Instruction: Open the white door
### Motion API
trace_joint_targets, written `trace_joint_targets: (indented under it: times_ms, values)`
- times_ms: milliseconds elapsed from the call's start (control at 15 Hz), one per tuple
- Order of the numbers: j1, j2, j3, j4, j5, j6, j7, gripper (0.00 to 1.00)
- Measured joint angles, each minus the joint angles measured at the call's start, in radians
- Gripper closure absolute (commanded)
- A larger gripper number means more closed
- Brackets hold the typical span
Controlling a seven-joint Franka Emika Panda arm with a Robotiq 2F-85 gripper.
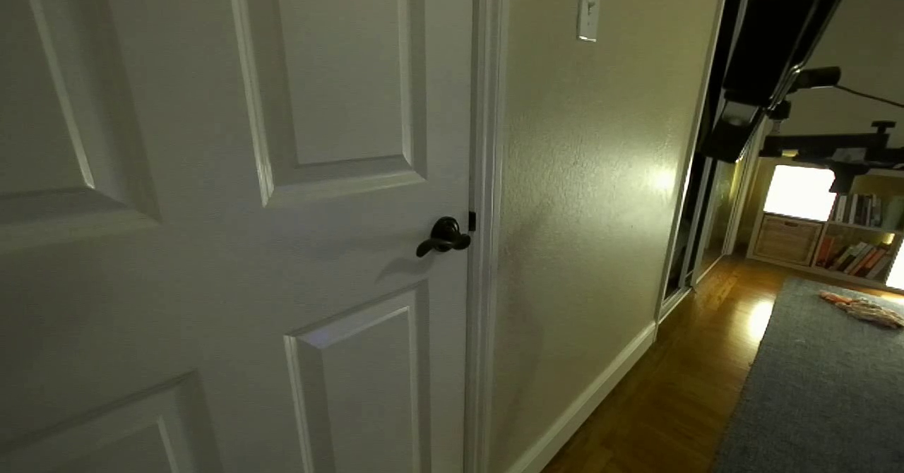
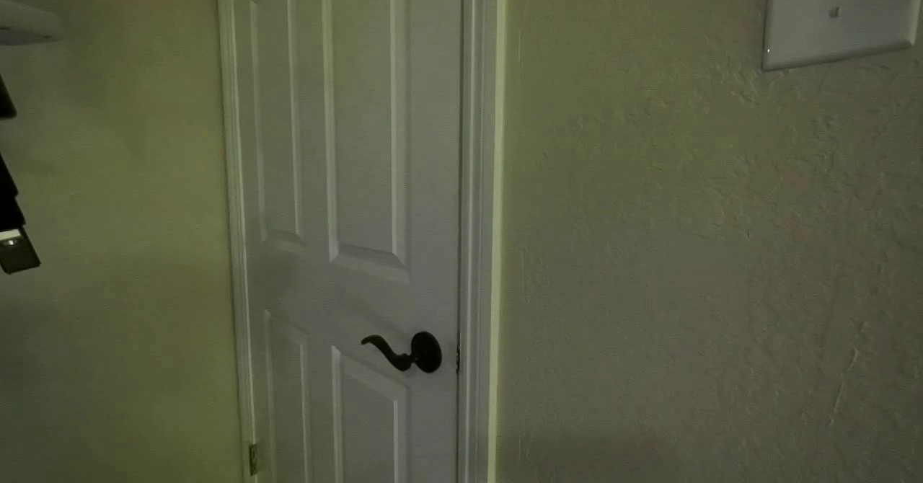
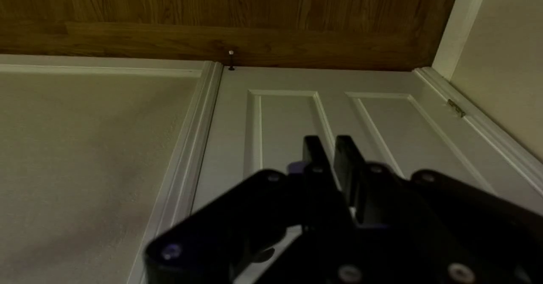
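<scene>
The white door (image 1: pixel 346 247) stands shut in its frame, with raised panels. It also shows in an exterior view (image 2: pixel 368 295) and, floor side up, in the wrist view (image 3: pixel 288 123). Its dark lever handle (image 1: pixel 445 236) sits near the latch edge and also shows in an exterior view (image 2: pixel 404 353). In the wrist view a dark curved piece behind the linkage may be the handle. My gripper (image 3: pixel 329 140) has its fingers a narrow gap apart, with nothing between them. In an exterior view the gripper (image 1: pixel 734 134) hangs at the upper right, apart from the handle.
A wall with a light switch (image 1: pixel 590 7) adjoins the door frame. Another wall (image 2: pixel 130 252) meets the hinge side. A small doorstop (image 3: pixel 231 59) shows at the door's bottom edge. A rug (image 1: pixel 798 388) and a bookshelf (image 1: pixel 787 240) are farther off.
</scene>
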Motion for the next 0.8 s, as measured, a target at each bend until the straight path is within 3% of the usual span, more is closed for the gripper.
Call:
trace_joint_targets:
  times_ms: [67, 133, 267, 800]
  values:
    - [0.0, 0.0, 0.0, 0.0, 0.0, 0.0, 0.0, 0.85]
    - [0.0, 0.0, 0.0, 0.0, 0.0, 0.0, 0.0, 0.6]
    - [0.0, 0.0, 0.0, 0.0, -0.001, 0.0, 0.0, 0.54]
    - [-0.037, 0.127, -0.019, 0.011, -0.024, -0.002, 0.087, 0.02]
